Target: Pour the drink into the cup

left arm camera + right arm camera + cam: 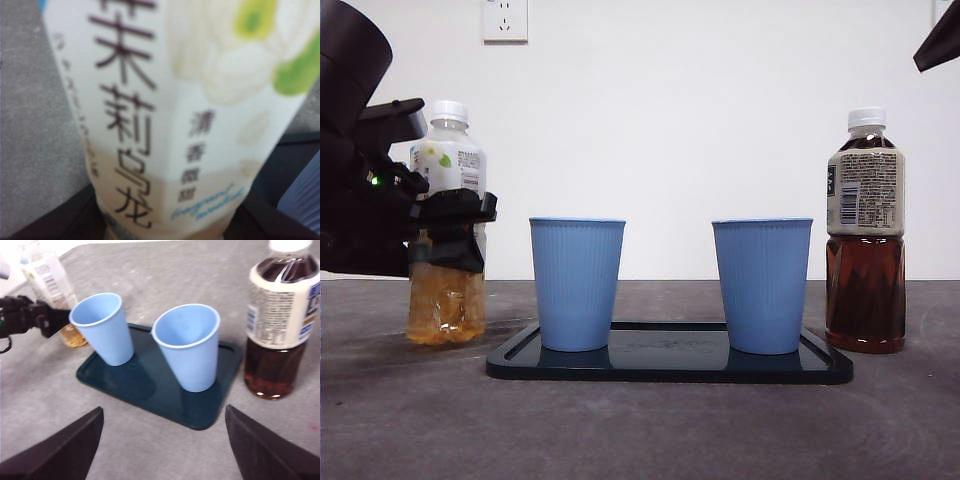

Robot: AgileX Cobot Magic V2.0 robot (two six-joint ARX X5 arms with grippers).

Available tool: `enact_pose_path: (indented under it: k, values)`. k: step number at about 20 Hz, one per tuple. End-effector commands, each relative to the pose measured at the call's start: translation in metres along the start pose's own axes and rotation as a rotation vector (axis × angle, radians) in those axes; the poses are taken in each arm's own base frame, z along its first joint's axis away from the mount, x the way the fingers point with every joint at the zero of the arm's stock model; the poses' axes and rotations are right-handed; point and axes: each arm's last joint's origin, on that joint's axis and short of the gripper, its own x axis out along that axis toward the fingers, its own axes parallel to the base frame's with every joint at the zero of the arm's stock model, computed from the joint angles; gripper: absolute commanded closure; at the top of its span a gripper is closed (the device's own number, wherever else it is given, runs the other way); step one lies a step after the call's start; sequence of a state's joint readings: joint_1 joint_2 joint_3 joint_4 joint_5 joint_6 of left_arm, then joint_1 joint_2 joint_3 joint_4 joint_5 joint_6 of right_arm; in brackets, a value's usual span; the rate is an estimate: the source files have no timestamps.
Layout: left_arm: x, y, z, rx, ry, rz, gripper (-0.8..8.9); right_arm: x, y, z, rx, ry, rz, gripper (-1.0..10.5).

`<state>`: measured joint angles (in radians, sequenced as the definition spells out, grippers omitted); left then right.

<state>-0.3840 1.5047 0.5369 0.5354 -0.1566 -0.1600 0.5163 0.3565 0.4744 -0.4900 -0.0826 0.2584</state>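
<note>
A clear bottle of pale yellow tea (447,160) with a white cap stands on the table at the left. My left gripper (450,225) is shut around its middle. In the left wrist view its white label (165,100) fills the picture between the black jaws. Two empty blue cups (577,285) (762,285) stand on a dark tray (670,365) in the middle. My right gripper (162,440) hangs open and empty above the table, short of the tray (150,390). From there I see both cups (102,327) (190,347) and the pale bottle (47,272) behind them.
A capped bottle of dark brown tea (865,240) stands right of the tray, also in the right wrist view (280,325). The right arm shows only as a black tip (940,40) at the top right corner. A wall socket (505,18) sits on the white wall behind.
</note>
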Motion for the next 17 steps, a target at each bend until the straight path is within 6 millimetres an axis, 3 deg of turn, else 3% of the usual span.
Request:
enact_pose_path:
  k: [1,7,10,14,17]
  values:
    - [0.004,-0.003,0.006,-0.017,-0.047,-0.011,6.06,-0.003,0.002,0.005,-0.009,-0.02,0.007,5.6]
    - [0.004,-0.002,0.004,-0.013,-0.023,-0.008,5.81,-0.003,0.002,0.005,-0.009,-0.02,0.007,5.6]
    - [0.004,-0.003,0.0,-0.011,0.01,-0.005,4.53,-0.003,0.002,0.005,-0.009,-0.02,0.007,5.6]
    - [0.004,-0.004,-0.003,-0.004,0.042,-0.007,4.3,-0.003,0.002,0.005,-0.009,-0.02,0.007,5.6]
    - [0.003,-0.005,-0.006,0.002,0.069,-0.004,3.35,-0.003,0.002,0.005,-0.01,-0.02,0.007,5.6]
